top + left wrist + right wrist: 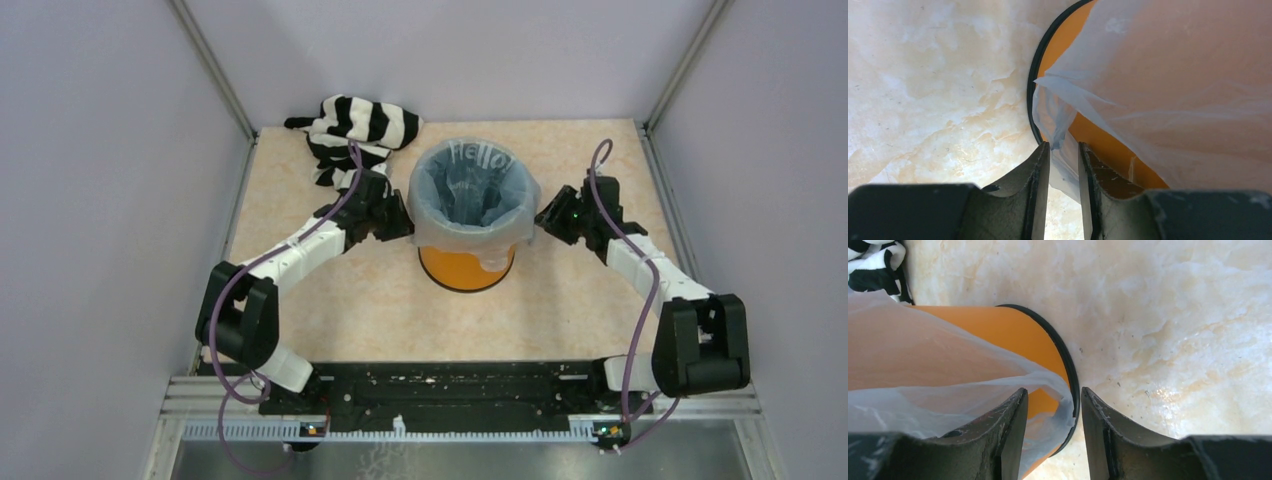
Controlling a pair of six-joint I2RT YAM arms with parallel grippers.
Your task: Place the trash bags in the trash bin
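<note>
A boxed-in robot test bench in a lab.

Plain pale lilac panels close the table on the left, far and right sides, held by bare metal posts at the far left and far right corners. The tabletop is a beige marbled sheet, with a toothed silver rail and a black plate along its near edge. Two white-and-black robot arms are bolted there, one left, one right, each trailing a purple cable. The few things set out look like test props: a small orange trash bin lined with a thin bag in the middle, and a striped cloth at the far left.
</note>
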